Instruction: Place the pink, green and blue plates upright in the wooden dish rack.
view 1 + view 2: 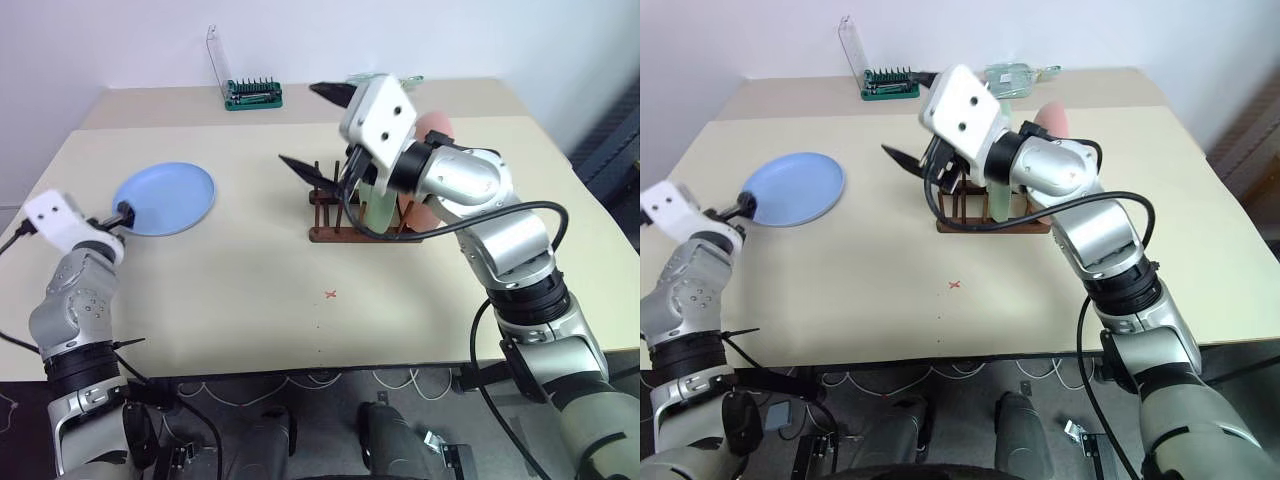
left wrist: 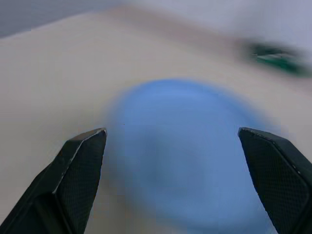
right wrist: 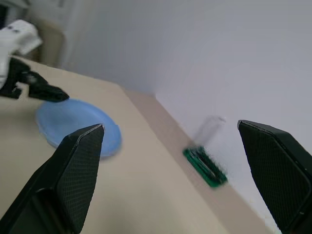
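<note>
left eye view: the right gripper (image 1: 318, 128) hangs above the table with its two black fingers spread wide and nothing between them, just in front of the small dark reddish-brown wooden dish rack (image 1: 345, 232). a pale mint green round plate (image 1: 378, 205) and a salmon pink round plate (image 1: 433, 135) stand upright in the rack, partly hidden by the arm. the left gripper (image 1: 122, 213) sits at the near edge of the light blue round matte plate (image 1: 165, 198), which lies flat on the beige table (image 1: 250, 300), well apart from the rack; here i cannot tell how far its fingers are spread.

right eye view: same layout. a green-based tool holder with a clear upright lid (image 1: 880, 85) stands at the far side of the table. a small red cross mark (image 1: 954, 285) is on the tabletop in front of the rack. no readable writing.

left wrist view: both black fingers stand far apart and empty, with the blue plate lying beyond and between them, blurred.

right wrist view: fingers wide apart, empty; the blue plate, the left gripper at its rim and the green holder show beyond.
</note>
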### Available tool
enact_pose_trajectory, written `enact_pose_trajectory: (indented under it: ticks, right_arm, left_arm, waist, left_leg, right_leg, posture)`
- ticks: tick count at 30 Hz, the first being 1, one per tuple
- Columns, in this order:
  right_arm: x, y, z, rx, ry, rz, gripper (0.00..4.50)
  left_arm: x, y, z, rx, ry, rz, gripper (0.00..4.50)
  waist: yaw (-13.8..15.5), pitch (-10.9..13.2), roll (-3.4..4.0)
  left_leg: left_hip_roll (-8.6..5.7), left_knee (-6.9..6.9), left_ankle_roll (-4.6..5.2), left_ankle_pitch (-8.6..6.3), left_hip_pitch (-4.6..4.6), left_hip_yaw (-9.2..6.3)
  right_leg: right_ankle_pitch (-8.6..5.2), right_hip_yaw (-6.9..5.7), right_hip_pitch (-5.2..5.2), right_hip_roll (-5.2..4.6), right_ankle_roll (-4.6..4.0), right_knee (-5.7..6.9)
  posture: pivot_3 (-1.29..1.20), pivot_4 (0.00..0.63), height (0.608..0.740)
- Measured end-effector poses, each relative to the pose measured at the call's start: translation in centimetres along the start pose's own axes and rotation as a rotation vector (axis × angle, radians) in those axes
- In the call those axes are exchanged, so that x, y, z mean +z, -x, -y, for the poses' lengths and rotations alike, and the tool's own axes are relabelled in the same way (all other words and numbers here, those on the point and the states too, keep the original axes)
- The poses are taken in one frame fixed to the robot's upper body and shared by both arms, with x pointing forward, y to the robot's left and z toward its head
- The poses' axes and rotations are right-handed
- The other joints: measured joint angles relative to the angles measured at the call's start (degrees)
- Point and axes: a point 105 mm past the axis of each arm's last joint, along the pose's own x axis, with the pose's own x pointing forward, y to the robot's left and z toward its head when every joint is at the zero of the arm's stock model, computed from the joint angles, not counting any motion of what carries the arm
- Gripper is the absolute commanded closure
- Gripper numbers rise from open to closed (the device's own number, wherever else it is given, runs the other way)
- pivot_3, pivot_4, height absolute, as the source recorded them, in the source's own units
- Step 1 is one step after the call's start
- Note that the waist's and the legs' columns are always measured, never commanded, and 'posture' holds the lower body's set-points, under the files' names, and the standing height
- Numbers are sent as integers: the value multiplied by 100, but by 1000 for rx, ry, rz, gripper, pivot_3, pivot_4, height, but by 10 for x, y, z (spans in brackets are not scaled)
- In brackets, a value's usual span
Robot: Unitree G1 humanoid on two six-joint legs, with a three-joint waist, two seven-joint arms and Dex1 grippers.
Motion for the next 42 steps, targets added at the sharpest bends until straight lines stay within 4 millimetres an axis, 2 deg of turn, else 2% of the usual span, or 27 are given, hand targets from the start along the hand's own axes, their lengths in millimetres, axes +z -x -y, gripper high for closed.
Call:
enact_pose_trajectory:
  ticks: [3, 10, 12, 14, 20, 23, 25, 28, 31, 36, 42]
  right_arm:
    - [-1, -2, -4, 15, 14, 6, 0]
    - [-2, -4, -10, 33, 20, 18, 0]
    - [-6, -2, -10, 29, 18, 4, 0]
    - [-11, -1, -12, 28, 12, -9, 0]
    - [-16, 1, -12, 18, 30, -36, 0]
    - [-18, 2, -13, 15, 38, -48, 0]
    - [-19, 2, -12, 12, 69, -58, 0]
    - [-20, 2, -15, 23, 199, -64, 0]
    - [-27, 1, -20, 53, 318, -81, 0]
    - [-41, -4, -35, 111, 481, -93, 0]
    - [-38, -10, -42, 106, 556, -46, 0]
  left_arm:
    - [-13, -7, -5, 26, 30, -75, 74]
    - [-24, -26, 27, -61, 99, -175, 74]
    - [-25, -28, 32, -82, 101, -177, 586]
    - [-27, -29, 33, -88, 99, -179, 1330]
    - [-22, -30, 33, -86, 104, -140, 4477]
    - [-3, -26, 47, -138, 103, -36, 4477]
    - [18, -19, 63, -198, 79, 72, 4477]
    - [58, 4, 93, -309, 37, 244, 4477]
    - [84, 29, 119, -402, 9, 361, 4477]
    - [89, 67, 163, -551, -33, 388, 4477]
    - [83, 90, 183, -639, -12, 338, 4477]
  waist:
    - [57, 2, -12]
    - [-37, -2, -19]
    - [-48, -2, -19]
    - [-49, -2, -19]
    - [-16, -2, -19]
    - [-6, -4, -22]
    - [-4, -3, -24]
    - [-4, -2, -26]
    - [-18, -2, -25]
    - [-22, -2, -26]
    - [-23, -2, -26]
  left_leg:
    - [-4, 6, -4, 2, -13, -12]
    - [-4, 0, -10, 6, -6, -12]
    - [-2, -5, -29, 16, -6, -11]
    - [-1, -5, -28, 16, -7, -10]
    - [-2, -3, -27, 15, -10, -10]
    - [-3, -1, -28, 16, -12, -10]
    - [-2, 0, -30, 17, -20, -10]
    - [-3, 3, -37, 21, -29, -9]
    - [-2, 1, -36, 20, -26, -7]
    - [-2, 3, -40, 22, -26, -6]
    - [-2, 5, -42, 24, -26, -7]
  right_leg:
    - [1, -8, -4, 0, -1, 2]
    - [2, -8, -7, -1, -1, 8]
    - [2, -8, -15, 0, -1, 14]
    - [2, -7, -20, 0, -1, 19]
    - [2, -7, -20, -1, -1, 18]
    - [2, -7, -19, -2, -2, 17]
    - [3, -7, -25, -2, -2, 17]
    - [3, -7, -33, -2, -2, 15]
    - [3, -6, -33, -2, -2, 16]
    - [3, -5, -32, -1, -2, 18]
    - [3, -5, -31, 1, -2, 18]
  posture:
    - [0, 150, 740]
    - [0, 150, 740]
    - [0, 150, 740]
    - [0, 150, 740]
    - [0, 150, 740]
    - [0, 150, 740]
    - [0, 150, 740]
    - [0, 150, 740]
    - [0, 150, 740]
    - [0, 150, 740]
    - [0, 150, 740]
